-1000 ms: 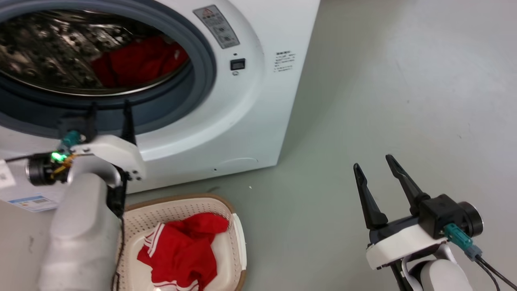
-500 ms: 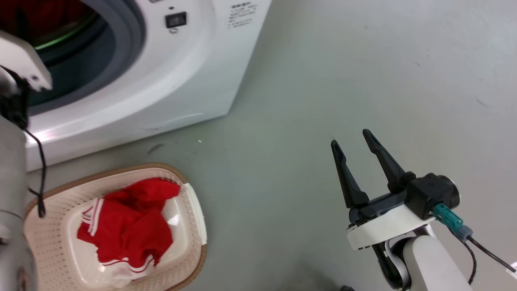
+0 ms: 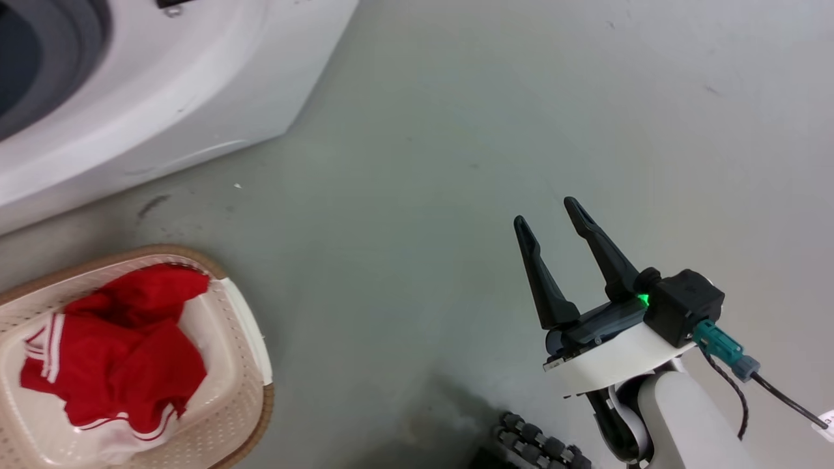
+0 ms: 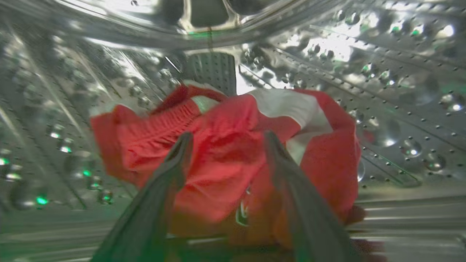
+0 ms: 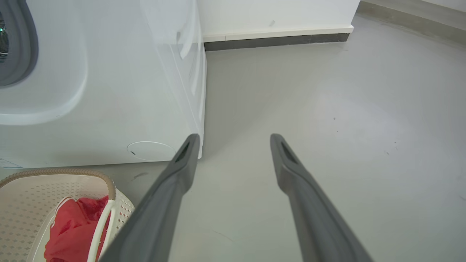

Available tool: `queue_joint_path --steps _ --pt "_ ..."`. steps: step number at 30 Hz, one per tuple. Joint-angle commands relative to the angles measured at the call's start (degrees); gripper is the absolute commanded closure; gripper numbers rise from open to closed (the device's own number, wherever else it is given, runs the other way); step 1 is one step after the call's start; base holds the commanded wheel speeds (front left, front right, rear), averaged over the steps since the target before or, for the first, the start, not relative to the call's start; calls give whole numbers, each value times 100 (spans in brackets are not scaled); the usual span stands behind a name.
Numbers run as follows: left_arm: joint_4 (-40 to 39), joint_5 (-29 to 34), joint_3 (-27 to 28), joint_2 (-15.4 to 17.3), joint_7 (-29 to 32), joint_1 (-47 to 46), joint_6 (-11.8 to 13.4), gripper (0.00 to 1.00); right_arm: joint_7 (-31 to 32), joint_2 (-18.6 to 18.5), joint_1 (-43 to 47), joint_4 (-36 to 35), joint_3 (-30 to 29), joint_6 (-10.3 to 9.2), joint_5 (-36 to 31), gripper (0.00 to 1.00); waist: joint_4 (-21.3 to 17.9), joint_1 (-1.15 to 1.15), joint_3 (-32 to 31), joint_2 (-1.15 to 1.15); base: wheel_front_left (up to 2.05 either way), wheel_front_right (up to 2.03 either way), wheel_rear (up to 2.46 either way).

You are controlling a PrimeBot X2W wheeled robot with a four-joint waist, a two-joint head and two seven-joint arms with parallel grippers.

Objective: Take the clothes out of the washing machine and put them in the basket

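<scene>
Deep in the drum (image 4: 382, 72) of the washing machine (image 3: 163, 98), the left gripper (image 4: 228, 135) holds its jaws spread; a red garment (image 4: 225, 171) lies bunched crosswise straight ahead, at their tips. The right gripper (image 3: 546, 212), jaws spread and empty, hangs over the floor (image 3: 423, 163), well apart.

Floor (image 3: 456, 130): smooth, matt, pale grey-green with a soft sheen; it runs from the near edge to the far wall.
Scuff (image 3: 151, 206): a short dark smear on the floor, at the far left in the head view.
Speck (image 3: 238, 186): a tiny white fleck to the right of the scuff, apart from it.
Wall (image 5: 276, 12): plain white, at the far end in the right wrist view.
Skirting (image 5: 276, 41): a pale strip over a dark band along the foot of the wall, meeting the floor.
Ledge (image 5: 411, 18): a low grey-beige raised strip at the far right, angled to the skirting.
Small marks (image 5: 335, 118): a few faint dark dots on the floor, right of middle.
</scene>
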Motion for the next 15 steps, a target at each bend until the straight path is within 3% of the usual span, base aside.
queue_joint_path --steps 1,15 --pt "-9 -12 -3 7 169 -158 40 0 -10 21 -89 -38 52 -4 49 0 -197 -1 209 0 0 0 0" --pt "-104 74 -373 -309 1989 -812 286 0 -10 18 144 -235 98 -4 148 0 -212 -1 532 0 0 0 0"
